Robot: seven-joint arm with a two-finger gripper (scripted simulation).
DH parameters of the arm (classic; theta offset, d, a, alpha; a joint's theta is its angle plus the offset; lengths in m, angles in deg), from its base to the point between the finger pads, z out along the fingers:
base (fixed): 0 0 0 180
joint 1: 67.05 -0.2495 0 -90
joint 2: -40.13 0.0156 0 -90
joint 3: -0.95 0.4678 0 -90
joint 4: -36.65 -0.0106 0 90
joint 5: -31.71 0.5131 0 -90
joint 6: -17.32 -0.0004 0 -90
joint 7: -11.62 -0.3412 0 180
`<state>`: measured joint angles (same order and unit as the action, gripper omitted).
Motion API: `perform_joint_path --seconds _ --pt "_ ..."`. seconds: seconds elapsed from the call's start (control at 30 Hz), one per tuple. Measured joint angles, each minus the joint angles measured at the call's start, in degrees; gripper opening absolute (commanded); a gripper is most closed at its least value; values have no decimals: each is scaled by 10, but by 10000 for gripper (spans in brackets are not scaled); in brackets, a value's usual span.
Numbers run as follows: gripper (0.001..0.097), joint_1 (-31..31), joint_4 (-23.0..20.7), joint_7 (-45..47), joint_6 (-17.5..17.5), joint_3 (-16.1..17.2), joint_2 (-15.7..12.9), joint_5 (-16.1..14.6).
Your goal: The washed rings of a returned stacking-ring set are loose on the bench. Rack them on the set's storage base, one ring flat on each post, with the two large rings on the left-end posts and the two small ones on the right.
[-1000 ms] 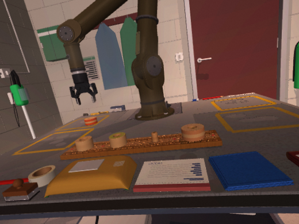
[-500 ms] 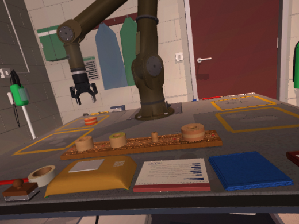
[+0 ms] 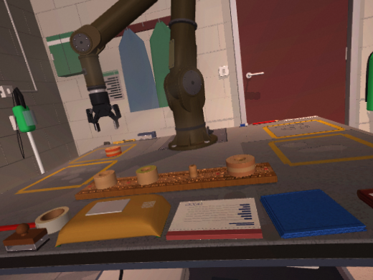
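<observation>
The posts under three racked rings are mostly hidden by the rings on the long speckled storage base (image 3: 175, 181). A small tan ring (image 3: 104, 178) sits on the left-end post as this camera sees it. A green-topped ring (image 3: 147, 174) sits on the post beside it. The third post (image 3: 193, 170) stands bare. A large tan ring (image 3: 240, 165) sits on the right-end post. An orange striped ring (image 3: 113, 150) lies loose on the bench behind the base, inside a yellow outline. My gripper (image 3: 103, 122) hangs open and empty above that ring.
Behind the base stands the arm's pedestal (image 3: 192, 138). In front of the base lie a tape roll (image 3: 53, 218), a stamp (image 3: 24, 237), a padded envelope (image 3: 114, 217), a printed card (image 3: 215, 217) and a blue pad (image 3: 310, 211). Yellow outlines mark the bench's far corners.
</observation>
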<state>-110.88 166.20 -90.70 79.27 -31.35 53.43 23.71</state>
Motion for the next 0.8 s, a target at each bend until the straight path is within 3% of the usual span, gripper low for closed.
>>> perform_joint_path --seconds 0.13,0.37,0.8 --pt "880 -2 13 10 -32 -9 -20 8" --pt "880 -6 42 42 -110 -30 -79 40" --pt "880 -6 44 49 -123 -33 -89 47"
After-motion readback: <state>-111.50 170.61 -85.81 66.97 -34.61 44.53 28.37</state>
